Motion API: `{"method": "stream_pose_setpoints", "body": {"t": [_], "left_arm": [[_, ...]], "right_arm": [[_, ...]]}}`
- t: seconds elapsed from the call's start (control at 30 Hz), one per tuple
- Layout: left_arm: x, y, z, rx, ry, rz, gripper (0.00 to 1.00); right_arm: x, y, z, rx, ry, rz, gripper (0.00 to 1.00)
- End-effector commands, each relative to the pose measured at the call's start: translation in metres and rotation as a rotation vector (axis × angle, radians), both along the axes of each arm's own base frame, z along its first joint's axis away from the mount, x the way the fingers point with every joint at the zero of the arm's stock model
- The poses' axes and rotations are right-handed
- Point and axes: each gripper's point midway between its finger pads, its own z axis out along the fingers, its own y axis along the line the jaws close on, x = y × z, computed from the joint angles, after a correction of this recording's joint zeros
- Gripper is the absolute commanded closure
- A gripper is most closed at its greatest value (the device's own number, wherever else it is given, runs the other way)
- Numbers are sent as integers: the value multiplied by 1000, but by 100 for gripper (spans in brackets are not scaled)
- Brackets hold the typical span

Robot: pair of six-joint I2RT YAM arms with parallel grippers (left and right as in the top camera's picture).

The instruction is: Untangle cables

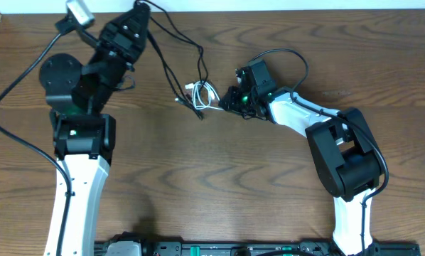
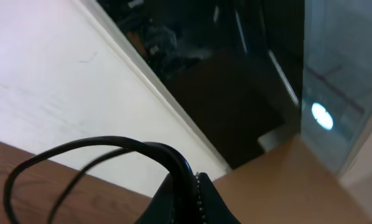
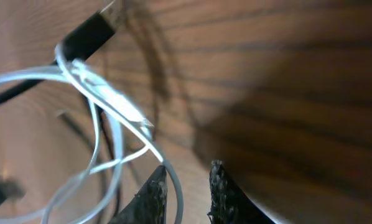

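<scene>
The white cable (image 1: 204, 94) lies in small loops at the table's middle, tangled with the black cable (image 1: 186, 39), which runs up to my left gripper. My left gripper (image 1: 137, 13) is raised near the back edge, shut on the black cable (image 2: 99, 144), which arches out from between the jaws (image 2: 189, 179). My right gripper (image 1: 225, 101) sits low at the right side of the white loops. In the right wrist view a strand of white cable (image 3: 111, 99) runs between the fingers (image 3: 187, 175), touching only the left fingertip (image 3: 153, 186), with a gap left. A black plug (image 3: 89, 31) lies beyond.
The table's back edge (image 1: 283, 8) runs just behind the left gripper, with a white wall (image 2: 43, 81) past it. Thick black arm wires loop at the far left (image 1: 13, 92) and above the right arm (image 1: 291, 53). Bare wood (image 1: 219, 171) lies in front.
</scene>
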Motion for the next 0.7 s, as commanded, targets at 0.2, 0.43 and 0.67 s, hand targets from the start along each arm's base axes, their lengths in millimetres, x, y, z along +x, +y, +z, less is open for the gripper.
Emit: {"method": "stream_pose_setpoints", "body": {"t": [0.2,0.43,0.67], "left_arm": [[-10,-5,17,-85,13,-76,92],[-9,-5,17,-85,13,-75,92],[-8,-5,10,-87,45,-73,92]], "right_arm": [[25,15,38,165,-192,135,50],[38,-3,39,193,-143,40,31],[30,29,56,262,-188,88,30]]}}
